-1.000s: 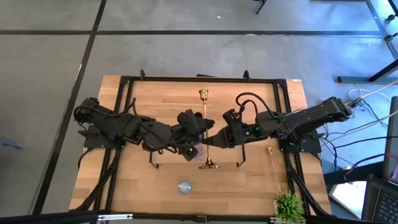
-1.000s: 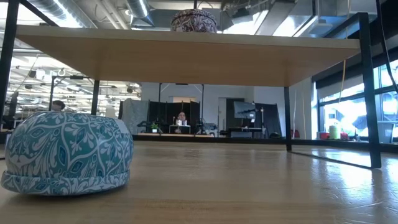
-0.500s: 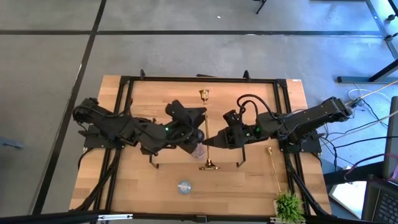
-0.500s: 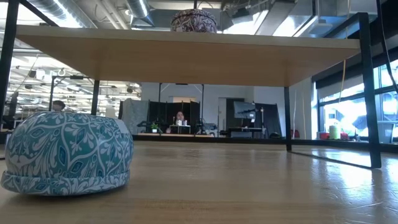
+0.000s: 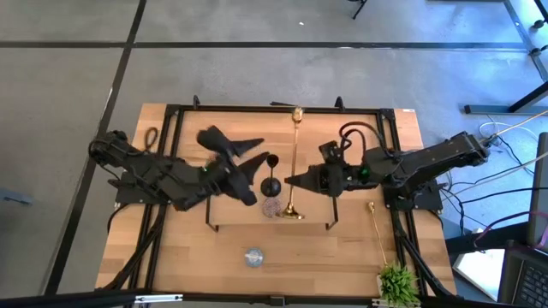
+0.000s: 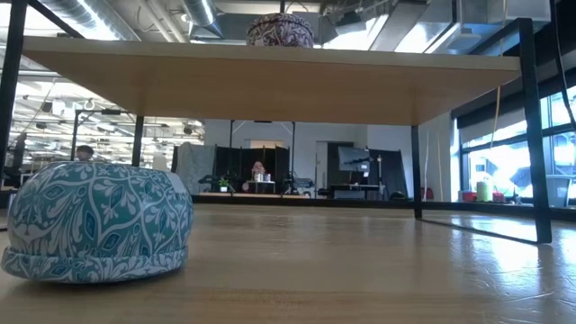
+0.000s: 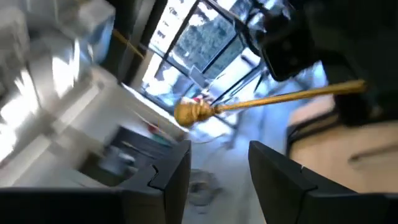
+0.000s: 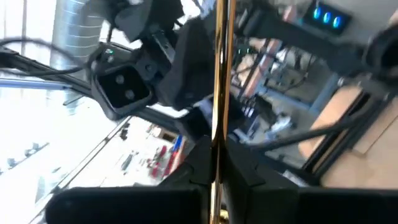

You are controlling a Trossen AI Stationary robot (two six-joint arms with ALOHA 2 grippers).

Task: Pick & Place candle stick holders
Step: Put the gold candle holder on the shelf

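Observation:
A slim gold candle stick holder [image 5: 295, 145] runs from its cup end near the far rail to its round foot [image 5: 292, 214], with my right gripper [image 5: 289, 180] shut on its stem. My left gripper [image 5: 259, 151] hangs open just left of a black holder [image 5: 272, 175] that stands free on its foot. In the left wrist view nothing is between that gripper's fingers [image 7: 217, 168]. A mauve glittery round [image 5: 272, 206] sits on the raised board. A pale blue round [image 5: 253, 256] rests on the table. A second gold holder [image 5: 377, 227] lies at the right. My right gripper pinches the gold holder's stem [image 8: 217, 140] between its two fingers, somewhat nearer the foot than the cup. The fingers come level from the table's right and lie across the stem. The holder is strongly tilted, cup end toward the far edge. I cannot tell whether its foot touches the board.
The raised wooden board [image 6: 270, 85] on black rails [image 5: 175, 154] spans the middle of the table, with the mauve round [image 6: 281, 30] on top. The pale blue round [image 6: 94, 220] sits just clear of its near side. A small green plant [image 5: 396, 281] stands at the near right corner.
My left gripper has drawn back toward the table's left edge, risen a little and rolled; the black holder now shows standing apart from it. My right gripper has carried the gold holder a little toward the far edge, its cup end swinging farther out.

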